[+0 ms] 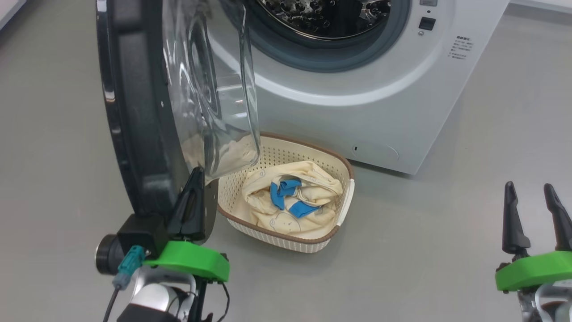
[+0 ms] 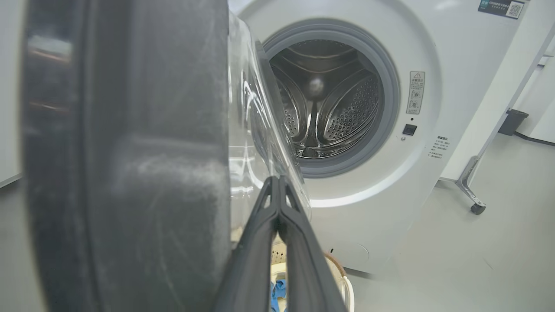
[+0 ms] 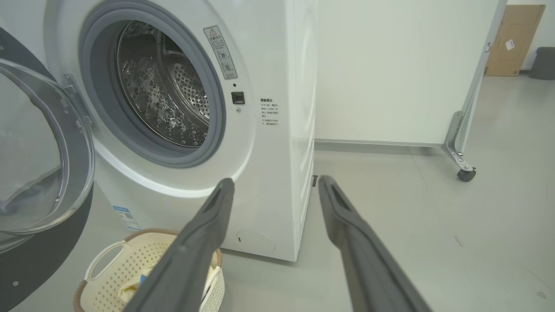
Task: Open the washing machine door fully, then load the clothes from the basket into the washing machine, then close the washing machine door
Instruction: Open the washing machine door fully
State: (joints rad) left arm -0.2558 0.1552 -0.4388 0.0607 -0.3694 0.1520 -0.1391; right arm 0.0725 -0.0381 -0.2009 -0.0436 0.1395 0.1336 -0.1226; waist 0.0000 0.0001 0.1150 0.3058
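Just beside the washing machine door [image 1: 142, 112] rim, pinched left claw [image 1: 196, 172]

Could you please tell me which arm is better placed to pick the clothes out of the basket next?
Probably the right: the right gripper is open and empty, beside the cream perforated plastic basket of pale yellow, blue-banded clothes. The left gripper is shut, down by the black-rimmed glass washing machine door.

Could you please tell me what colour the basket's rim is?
Brown, on the cream basket; clearest in the head view.
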